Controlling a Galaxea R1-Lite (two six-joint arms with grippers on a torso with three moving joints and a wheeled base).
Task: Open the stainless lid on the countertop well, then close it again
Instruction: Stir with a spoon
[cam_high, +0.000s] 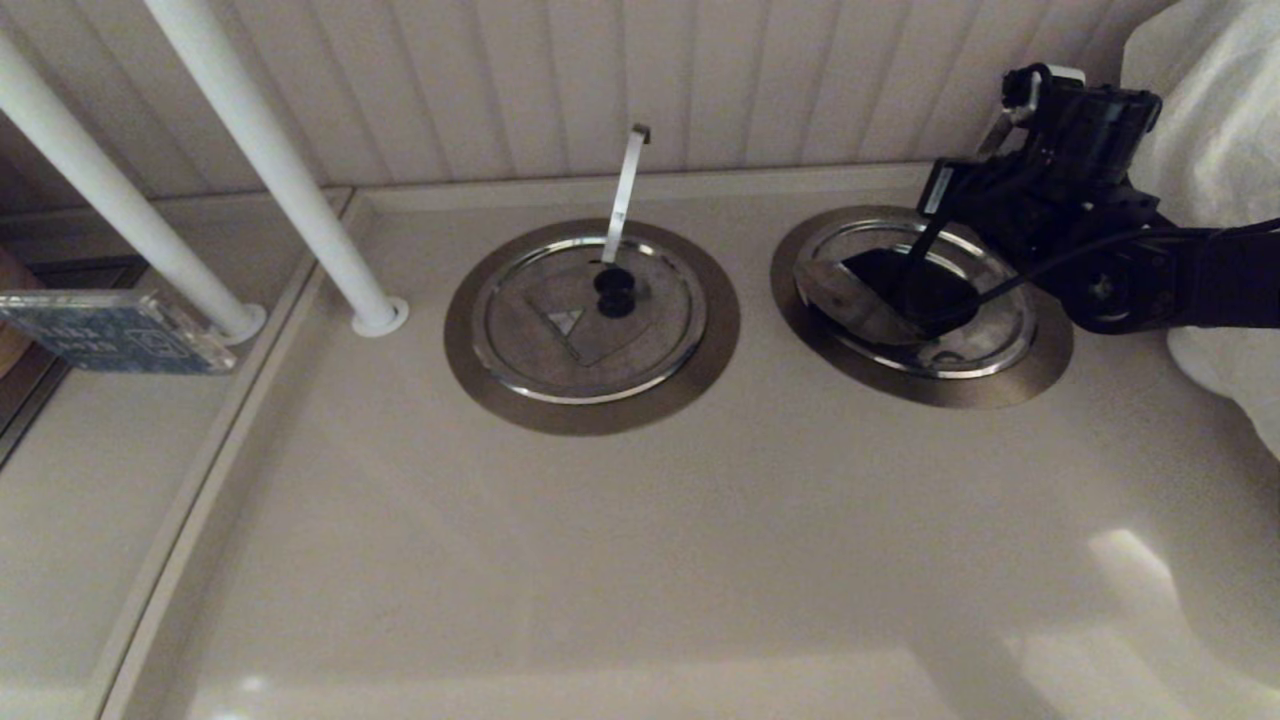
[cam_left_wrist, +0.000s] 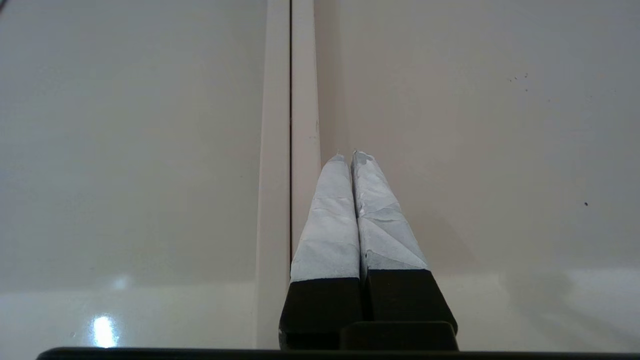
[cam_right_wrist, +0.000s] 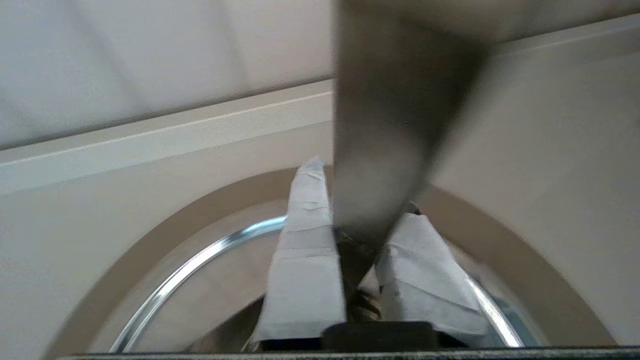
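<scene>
Reaching in from the right of the head view, the right tool (cam_high: 925, 262) hangs over the far part of the stainless lid (cam_high: 975, 345), which sits in the countertop well (cam_high: 1040, 370) on the right side of the beige table (cam_high: 640, 540). The lid's wedge-shaped flap (cam_high: 850, 300) is tipped up toward the left, leaving a dark opening beside it. In the right wrist view, the right tool's taped fingers (cam_right_wrist: 305, 260) stand slightly apart on either side of a flat metal utensil handle (cam_right_wrist: 385, 150); whether they press on it cannot be told.

The twin lid (cam_high: 590, 320) lies closed in its own ring to the left, with a black knob (cam_high: 614, 290), a bright triangle mark (cam_high: 565, 320) and a second metal handle (cam_high: 625, 190) standing up behind the knob.

The left tool (cam_left_wrist: 350, 155) hovers over bare table beside a seam (cam_left_wrist: 290, 125), its taped fingers pressed together on nothing.
</scene>
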